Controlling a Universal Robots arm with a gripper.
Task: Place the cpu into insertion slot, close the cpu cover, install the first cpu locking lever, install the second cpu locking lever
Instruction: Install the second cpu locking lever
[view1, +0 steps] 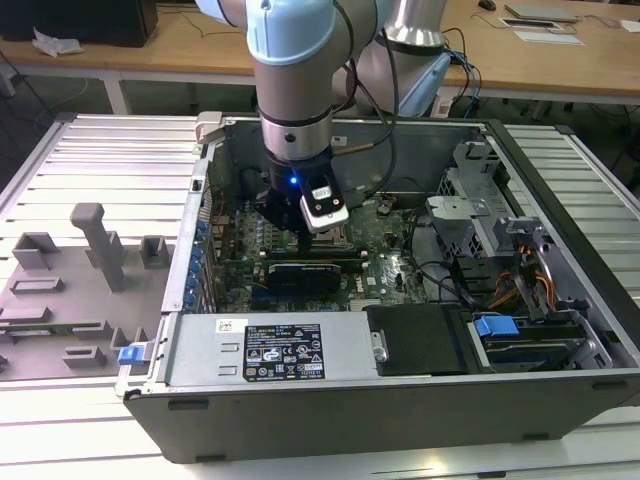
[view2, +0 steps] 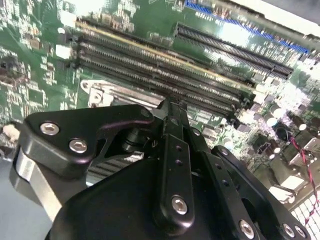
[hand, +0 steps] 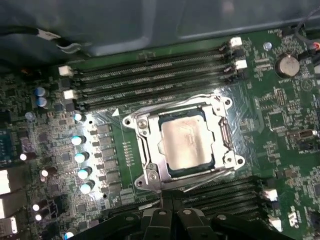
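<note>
The two fingers (hand: 172, 202) are pressed together with nothing between them, their tips just at the edge of the single cpu cover (hand: 150, 150), which lies flat over the insertion slot. One cpu (hand: 184, 142), silvery and square, sits in the slot, showing through the cover's window. Four long memory slots (hand: 155, 80) lie beside the socket on the green board (hand: 280, 125), inside the open computer case (view1: 400, 400) on the bench (view1: 110, 170).

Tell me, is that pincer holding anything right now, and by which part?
Nothing seems held. The pincer sits at the edge of the cpu cover, its tips together; the cpu already lies in its socket.
</note>
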